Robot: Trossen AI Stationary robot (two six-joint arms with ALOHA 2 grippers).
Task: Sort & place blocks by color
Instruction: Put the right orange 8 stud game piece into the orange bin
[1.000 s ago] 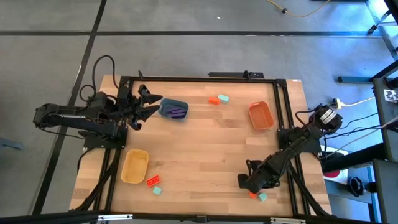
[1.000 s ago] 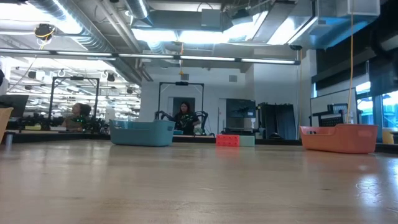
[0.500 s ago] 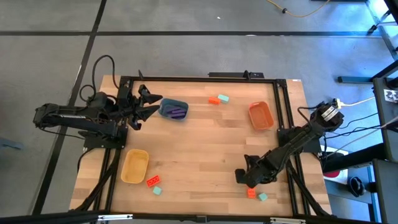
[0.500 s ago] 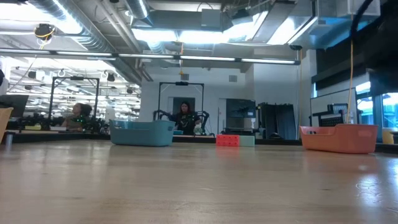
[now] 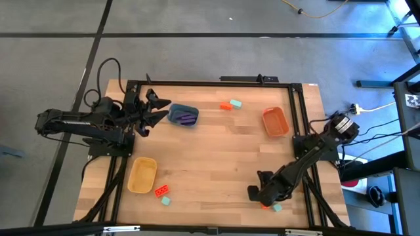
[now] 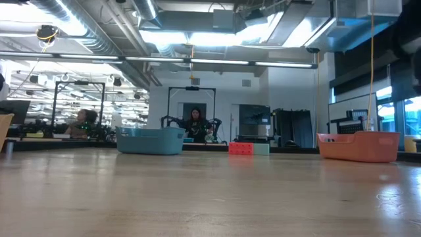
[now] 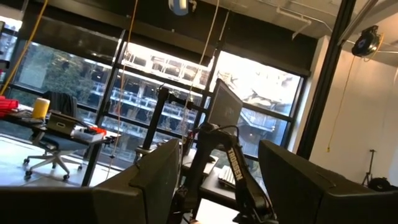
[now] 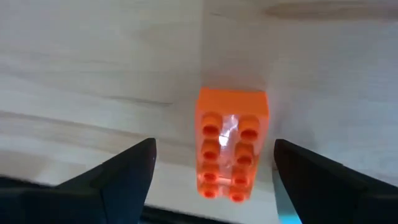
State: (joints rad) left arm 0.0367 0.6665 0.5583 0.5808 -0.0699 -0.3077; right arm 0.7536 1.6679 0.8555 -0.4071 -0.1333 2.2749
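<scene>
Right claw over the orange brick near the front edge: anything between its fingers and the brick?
Yes, on one side. The right claw is open, and the orange brick lies on bare table centred in the gap, with wood showing on both sides. A mint brick lies just beside it, partly under the right-hand finger.

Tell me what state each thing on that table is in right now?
Right gripper: open, straddling orange-red brick, not gripping.
Left gripper: open, empty, beside blue tub.
Blue tub: holds purple bricks.
Orange tub: looks empty.
Yellow tub: looks empty.
</scene>
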